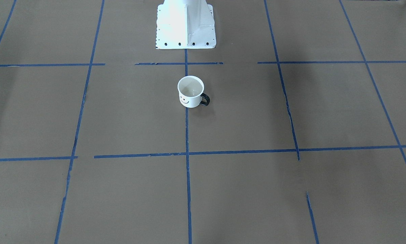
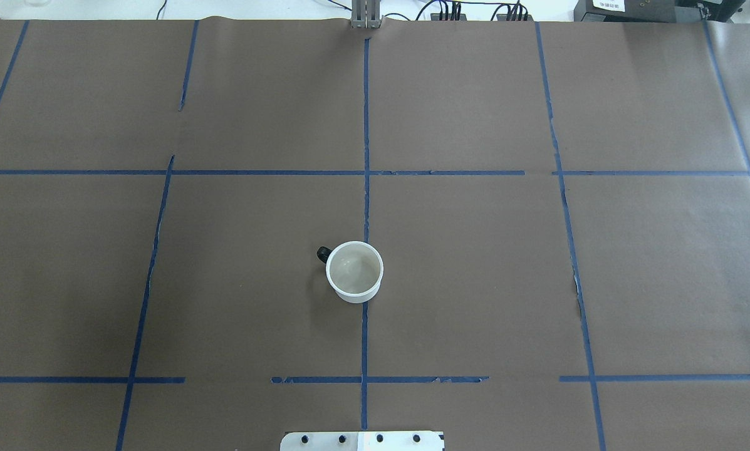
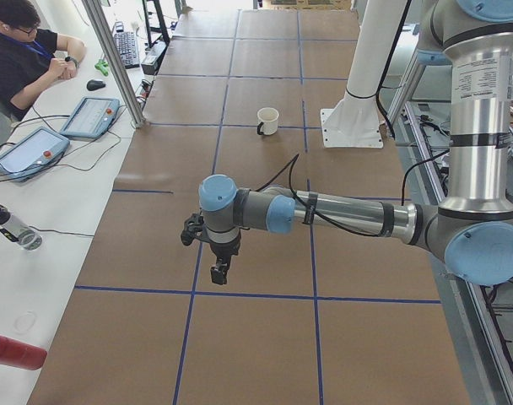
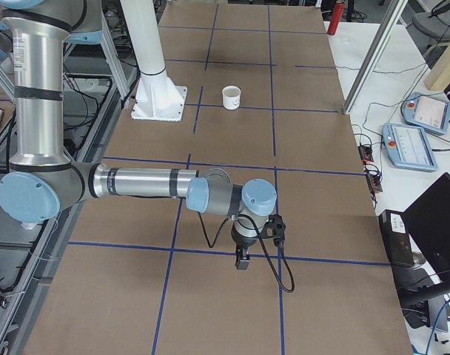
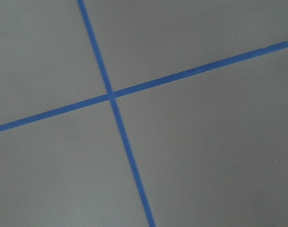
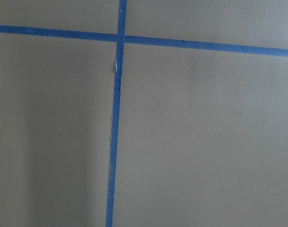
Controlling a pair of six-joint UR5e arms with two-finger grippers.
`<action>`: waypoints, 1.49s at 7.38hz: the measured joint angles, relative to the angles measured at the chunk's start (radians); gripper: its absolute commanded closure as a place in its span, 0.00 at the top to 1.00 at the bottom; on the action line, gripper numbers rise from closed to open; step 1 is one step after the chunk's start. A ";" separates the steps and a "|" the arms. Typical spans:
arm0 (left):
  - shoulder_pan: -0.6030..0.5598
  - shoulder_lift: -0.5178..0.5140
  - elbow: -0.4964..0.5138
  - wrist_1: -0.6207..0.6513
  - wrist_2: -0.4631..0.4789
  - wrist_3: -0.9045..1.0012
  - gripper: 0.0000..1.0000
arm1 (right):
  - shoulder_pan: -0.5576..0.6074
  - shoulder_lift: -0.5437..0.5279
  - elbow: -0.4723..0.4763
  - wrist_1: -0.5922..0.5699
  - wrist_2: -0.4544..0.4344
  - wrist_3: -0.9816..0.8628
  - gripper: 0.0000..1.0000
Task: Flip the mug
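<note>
The small white mug (image 1: 190, 91) with a black loop handle and a smiley face stands upright, mouth up, on the brown table just in front of the robot's base. It also shows in the overhead view (image 2: 354, 271), the left side view (image 3: 267, 121) and the right side view (image 4: 232, 97). My left gripper (image 3: 217, 272) hangs over the table far from the mug, and I cannot tell if it is open. My right gripper (image 4: 243, 260) hangs far to the other side, and I cannot tell its state either. Both wrist views show only bare table and blue tape.
The white robot pedestal (image 1: 186, 25) stands close behind the mug. Blue tape lines (image 2: 366, 156) grid the brown table. An operator (image 3: 20, 51) sits at a side bench with tablets (image 3: 89, 116). A red bottle (image 3: 16, 350) stands on that bench.
</note>
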State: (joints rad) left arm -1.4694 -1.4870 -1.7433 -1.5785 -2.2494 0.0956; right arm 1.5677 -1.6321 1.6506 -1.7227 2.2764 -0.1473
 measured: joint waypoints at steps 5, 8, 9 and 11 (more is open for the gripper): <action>-0.028 0.017 0.024 0.002 -0.079 0.014 1.00 | 0.000 0.000 0.000 0.000 0.000 0.000 1.00; -0.028 0.015 0.031 0.001 -0.113 0.013 1.00 | 0.000 0.000 0.000 0.000 0.000 0.000 1.00; -0.028 0.013 0.031 0.001 -0.114 0.013 1.00 | 0.000 0.000 0.000 0.000 0.000 0.000 1.00; -0.030 0.012 0.032 -0.011 -0.114 0.013 1.00 | 0.000 0.000 0.000 0.000 0.000 0.000 1.00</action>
State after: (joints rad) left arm -1.4989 -1.4754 -1.7115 -1.5895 -2.3638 0.1088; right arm 1.5677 -1.6321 1.6506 -1.7227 2.2764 -0.1473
